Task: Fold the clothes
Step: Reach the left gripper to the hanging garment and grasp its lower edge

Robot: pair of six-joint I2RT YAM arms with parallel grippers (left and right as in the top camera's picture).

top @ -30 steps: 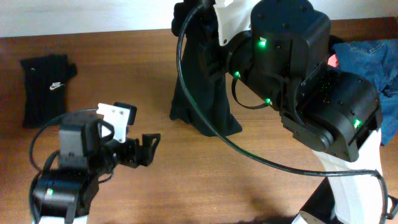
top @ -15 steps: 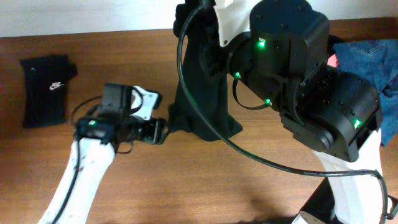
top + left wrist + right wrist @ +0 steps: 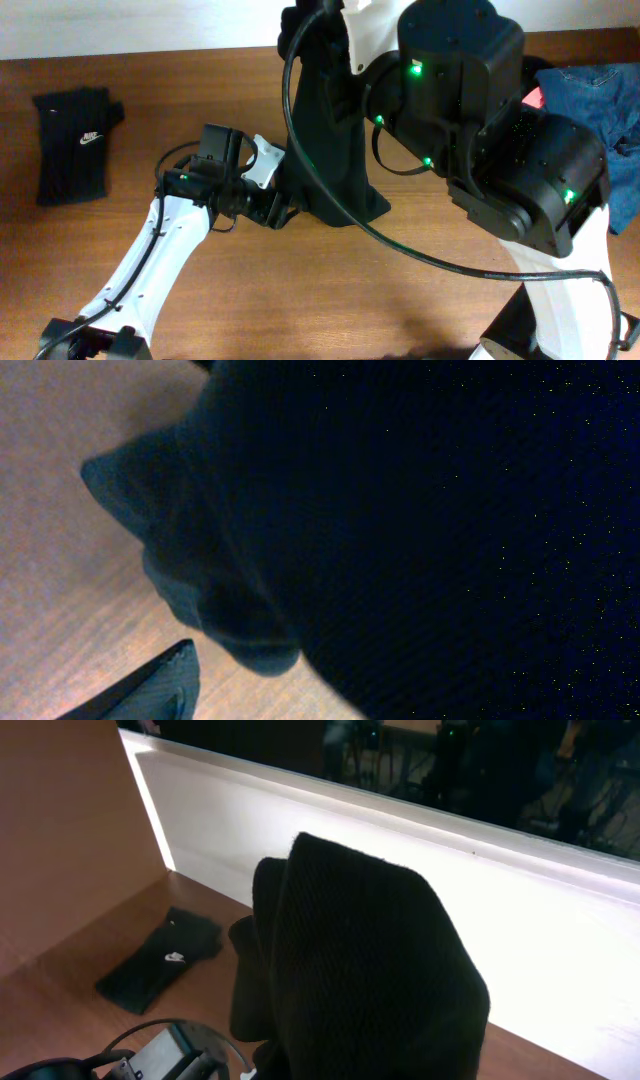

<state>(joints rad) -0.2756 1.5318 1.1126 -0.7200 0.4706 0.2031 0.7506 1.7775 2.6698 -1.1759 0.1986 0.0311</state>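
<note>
Black shirt (image 3: 325,160) hangs at upper centre over the bench (image 3: 400,290)
Right gripper, hidden by cloth, clamps its top; left gripper (image 3: 278,212), jaws apart, sits at its lower left hem

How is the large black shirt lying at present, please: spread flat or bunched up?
Bunched and hanging: the black shirt drapes down to the table, crumpled.

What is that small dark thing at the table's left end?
On the wooden table, look to the left end. A small black garment lies flat there. Its white swoosh sets it apart from the big black shirt hanging mid-table and the blue denim at right.
</note>
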